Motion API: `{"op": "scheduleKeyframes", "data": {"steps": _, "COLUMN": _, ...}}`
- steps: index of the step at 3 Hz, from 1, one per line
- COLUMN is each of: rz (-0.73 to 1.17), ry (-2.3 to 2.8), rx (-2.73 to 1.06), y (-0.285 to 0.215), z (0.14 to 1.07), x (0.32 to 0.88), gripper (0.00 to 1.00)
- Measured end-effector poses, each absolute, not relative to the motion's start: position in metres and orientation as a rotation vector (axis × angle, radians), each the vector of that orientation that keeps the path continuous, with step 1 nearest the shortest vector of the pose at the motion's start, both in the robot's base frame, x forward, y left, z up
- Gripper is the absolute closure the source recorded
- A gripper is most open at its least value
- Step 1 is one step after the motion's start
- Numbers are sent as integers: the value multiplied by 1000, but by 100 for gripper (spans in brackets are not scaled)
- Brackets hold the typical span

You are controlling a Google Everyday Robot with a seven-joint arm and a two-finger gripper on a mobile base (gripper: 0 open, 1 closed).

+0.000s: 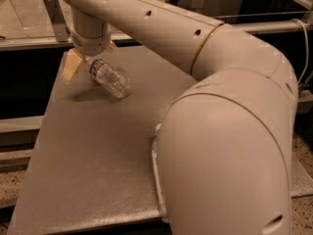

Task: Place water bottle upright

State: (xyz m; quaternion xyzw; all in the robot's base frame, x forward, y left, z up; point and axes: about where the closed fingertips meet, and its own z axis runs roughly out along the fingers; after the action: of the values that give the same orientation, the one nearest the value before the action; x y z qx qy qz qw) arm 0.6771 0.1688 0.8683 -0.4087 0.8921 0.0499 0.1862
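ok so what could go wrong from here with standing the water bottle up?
1. The pincer sits at the cap end of the water bottle, which lies on its side. Contact that far from its middle may let it swing or slip.
2. Both are near the far-left corner of the table, so a slip could roll the bottle off.
3. The arm hides most of the larger bottle and might knock it.

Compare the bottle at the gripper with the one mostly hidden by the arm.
Water bottle lies flat, cap end at the gripper, far left on the table; other bottle lies flat near the front edge. Water bottle is in plain view; other bottle is mostly behind the arm. Neither stands upright.
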Motion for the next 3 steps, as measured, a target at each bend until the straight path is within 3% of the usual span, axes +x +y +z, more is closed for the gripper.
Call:
{"op": "scheduleKeyframes", "data": {"steps": 1, "rz": 132, "ry": 2529, "rx": -1157, "y": 164, "z": 848, "x": 684, "gripper": 0}}
{"op": "scheduleKeyframes", "data": {"steps": 2, "rz": 116, "ry": 2532, "rx": -1161, "y": 152, "z": 836, "x": 691, "gripper": 13}}
{"op": "scheduleKeyframes", "data": {"steps": 3, "rz": 101, "ry": 2529, "rx": -1168, "y": 139, "z": 832, "x": 697, "gripper": 36}}
